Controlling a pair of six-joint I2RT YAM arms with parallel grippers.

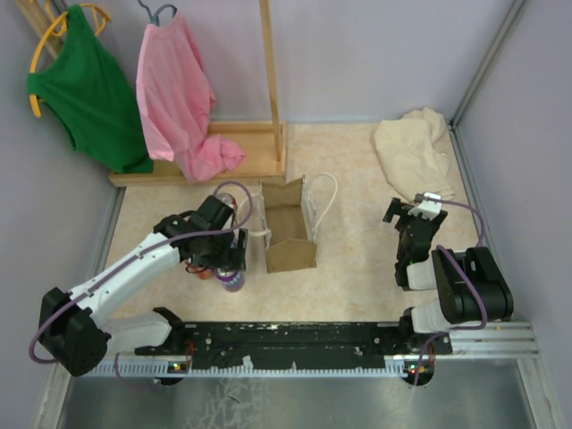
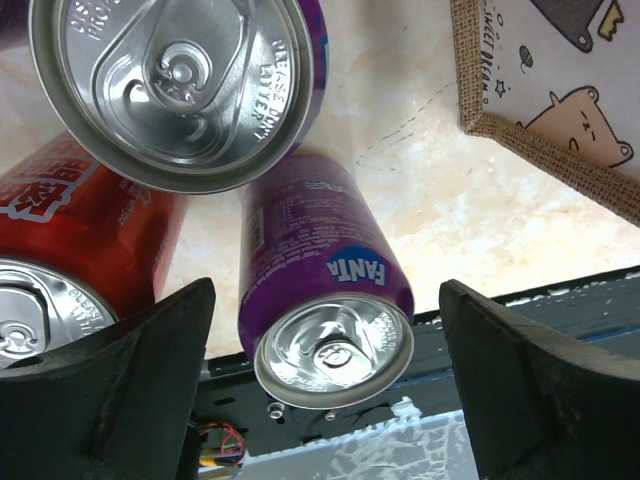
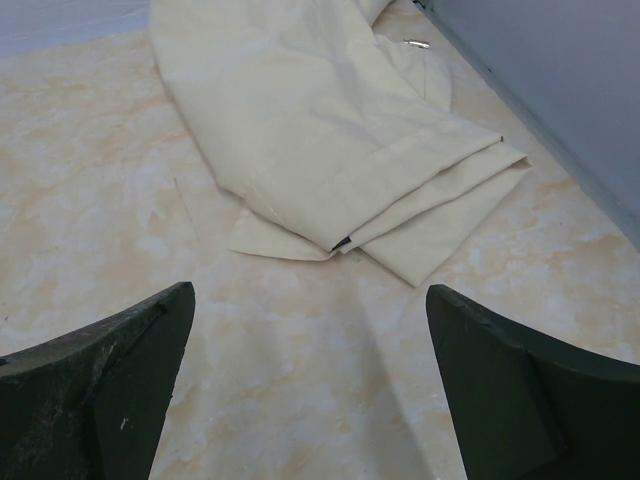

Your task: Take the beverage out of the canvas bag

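Left fingers (image 2: 130, 400) are spread wide and grip nothing. The Fanta can (image 2: 325, 300) sits in the gap with daylight on both sides, touching neither finger. The can is out of the canvas bag (image 1: 290, 256), upright on the counter (image 3: 300, 400), long axis vertical, lid facing my wrist camera, so it lies straight ahead of my fingers, between them. The bag stands just to the can's right, mouth up; from overhead I see no can inside it, only brown lining. Two neighbours crowd me, both upright: a red can (image 2: 70, 230) close by one finger and a second purple can (image 2: 170, 80) next to the Fanta can. Left arm is the near one. It stretches forward from its base, wrist bent over so the fingers point down at the cluster just left of the bag. Right fingers (image 3: 100, 380) are also apart and hold nothing, low over the counter and facing the cream cloth (image 3: 320, 130). That arm is folded near its base, well apart from bag and cans. My read: the drink is placed, so the next move is a straight lift along the can's axis. Any sideways drift risks clipping the red can.
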